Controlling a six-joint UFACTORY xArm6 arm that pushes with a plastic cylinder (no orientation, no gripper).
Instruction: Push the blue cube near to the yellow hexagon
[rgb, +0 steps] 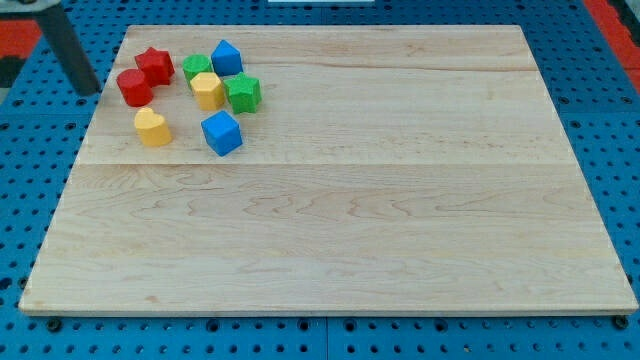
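The blue cube (222, 132) sits on the wooden board (340, 200) near the view's top left, just below the yellow hexagon (207, 90), with a small gap between them. My rod comes down at the view's far left, and my tip (88, 90) rests off the board's left edge, left of the red cylinder (134, 87) and well left of the blue cube.
A red star (154, 65), a green block (197, 68), a blue pentagon-like block (227, 57), a green star (243, 93) and a yellow heart (152, 127) cluster around the hexagon. Blue pegboard (30, 200) surrounds the board.
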